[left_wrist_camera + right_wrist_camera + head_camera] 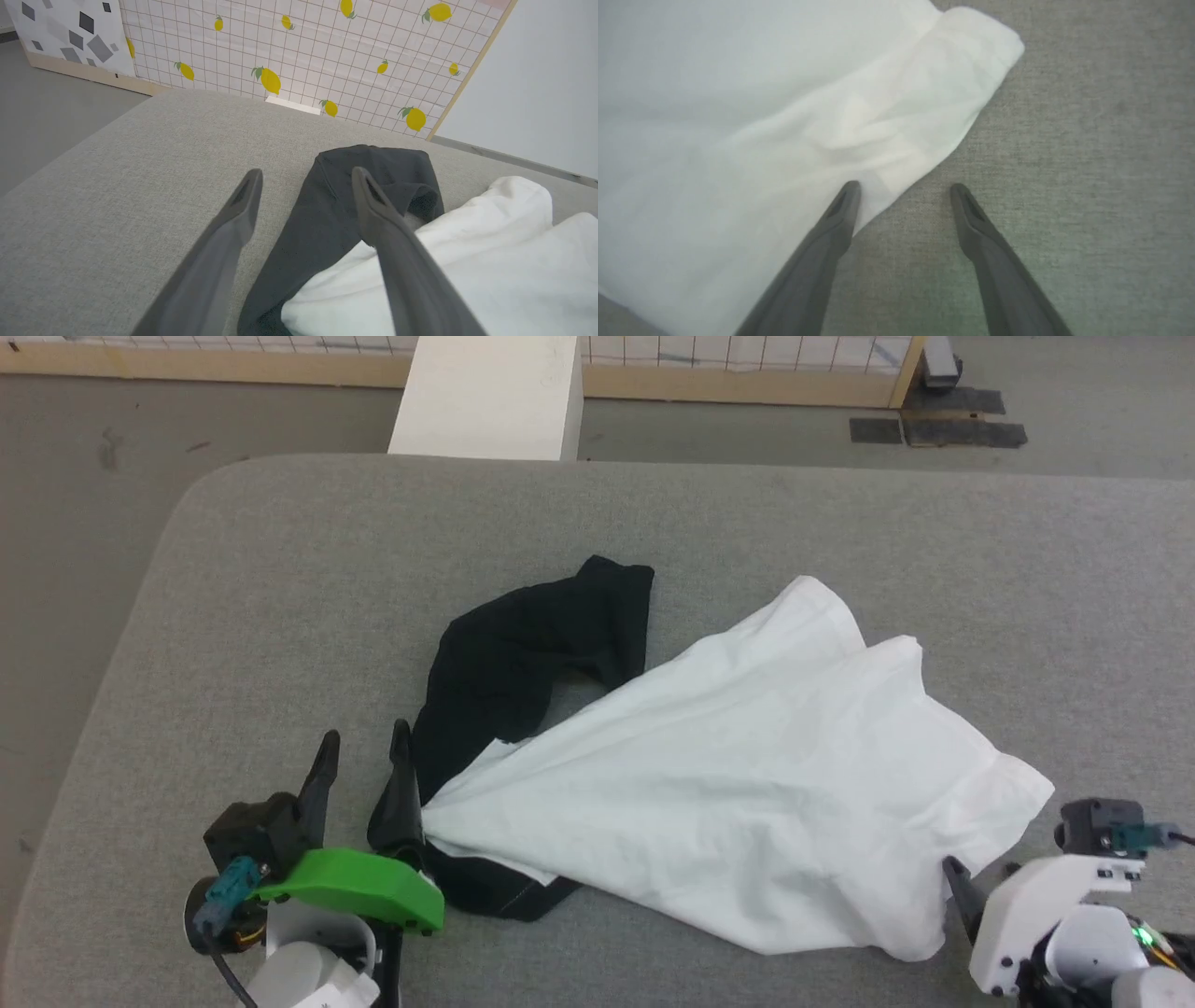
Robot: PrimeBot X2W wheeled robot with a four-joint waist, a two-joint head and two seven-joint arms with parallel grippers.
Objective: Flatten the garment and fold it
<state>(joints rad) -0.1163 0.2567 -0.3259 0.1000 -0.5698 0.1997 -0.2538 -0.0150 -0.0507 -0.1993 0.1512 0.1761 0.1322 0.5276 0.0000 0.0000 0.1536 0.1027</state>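
Grey woven cloth covers the surface (280, 616) where the garment (747, 775) lies bunched, not yet flat, across the near half of the head view. At 7 o'clock the left pincer (365, 733) stands with its 2 dark fingers spread wide, pinching nothing. Its inner finger sits at the gathered point where black and white cloth meet, though whether it touches cannot be told.

From there a black sleeve (532, 653) loops up toward 12 o'clock and doubles back on itself. The white body (794, 709) fans out toward 3 o'clock in long creases, its hem corner (1018, 793) lying near the right arm. At 5 o'clock the right pincer (904, 185) is likewise spread and empty. In its wrist view 1 finger hangs over the white hem edge, the other over bare surface.

Flattening appears to be the step in hand, with folding not yet begun. The next move likely calls for the right pincer alone to close on the white cloth and lift it, while the left stays open. Later, drawing the cloth apart toward 9 and 3 o'clock should spread the body. The curled sleeve would probably need pulling out on its own.
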